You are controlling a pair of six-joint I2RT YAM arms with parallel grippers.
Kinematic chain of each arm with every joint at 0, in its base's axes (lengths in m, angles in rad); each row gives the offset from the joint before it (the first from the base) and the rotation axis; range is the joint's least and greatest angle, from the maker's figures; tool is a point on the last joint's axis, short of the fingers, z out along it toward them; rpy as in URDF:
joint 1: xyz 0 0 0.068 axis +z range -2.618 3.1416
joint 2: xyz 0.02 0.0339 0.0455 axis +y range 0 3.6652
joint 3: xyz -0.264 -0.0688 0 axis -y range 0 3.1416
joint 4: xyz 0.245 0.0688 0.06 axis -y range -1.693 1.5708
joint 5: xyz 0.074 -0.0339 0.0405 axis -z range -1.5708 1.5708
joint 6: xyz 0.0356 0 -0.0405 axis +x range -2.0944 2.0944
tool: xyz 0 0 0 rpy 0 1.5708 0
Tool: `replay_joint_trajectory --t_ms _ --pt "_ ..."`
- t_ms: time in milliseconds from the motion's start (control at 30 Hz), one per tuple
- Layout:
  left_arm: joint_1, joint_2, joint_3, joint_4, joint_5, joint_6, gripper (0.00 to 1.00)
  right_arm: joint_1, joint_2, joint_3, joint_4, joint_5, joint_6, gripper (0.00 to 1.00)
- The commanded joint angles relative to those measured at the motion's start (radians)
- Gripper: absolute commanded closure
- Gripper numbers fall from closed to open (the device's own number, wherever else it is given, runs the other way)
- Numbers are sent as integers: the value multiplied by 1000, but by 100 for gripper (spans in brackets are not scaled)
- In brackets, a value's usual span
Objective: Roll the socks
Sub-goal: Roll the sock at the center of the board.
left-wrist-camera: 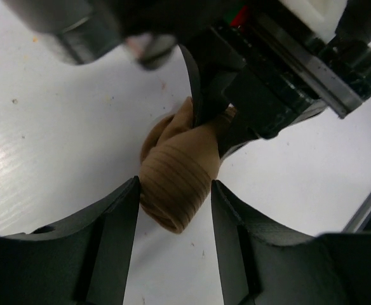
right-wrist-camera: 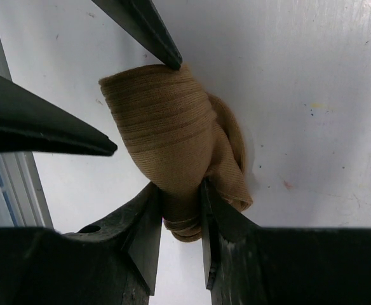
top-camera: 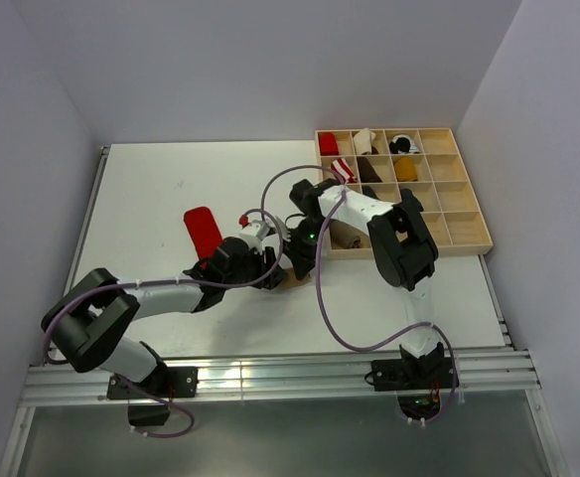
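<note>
Socks: the tan-brown pair [right-wrist-camera: 166,127] is bunched into a short, fat bundle. The right jaws are clamped on its narrow end, with fabric squeezed between the two fingers. The left jaws stand wide apart, one finger on either side of the bundle's ribbed end. In the right wrist view, one left fingertip touches the top edge of the fabric and the other hangs clear of it. Only the right side holds anything.

The step in hand looks like finishing the roll on this pair, turning the cuff over the bundle so it stays shut. To do that well, the right jaws need a firm pinch so the roll does not loosen. The left jaws should take only the outer cuff layer, not the whole bundle, and draw it over. Too deep a grab would drag everything along; too shallow and the ribbing would slip out.

Further out, the bundle appears to rest on the white tabletop [top-camera: 151,189] between the two arms, near the front left corner of the wooden tray [top-camera: 449,247]. The red pair [top-camera: 203,231] lies flat, well apart to the left, not yet rolled.
</note>
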Motion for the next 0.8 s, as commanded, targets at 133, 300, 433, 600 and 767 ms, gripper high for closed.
replay_joint_trajectory --t_ms 133,300,433,600,767 --pt "-17 71 69 47 -11 39 46 -12 65 24 -26 90 9 70" --pt "-18 128 80 38 -5 11 45 -13 80 39 -33 93 26 70" --pt "-31 157 86 16 -12 -6 48 -13 91 47 -27 102 49 70" --pt "-41 195 96 -22 -23 -41 59 -12 94 48 -16 113 74 70" --pt "-44 230 108 -83 -37 -73 78 -13 100 50 -6 120 97 69"
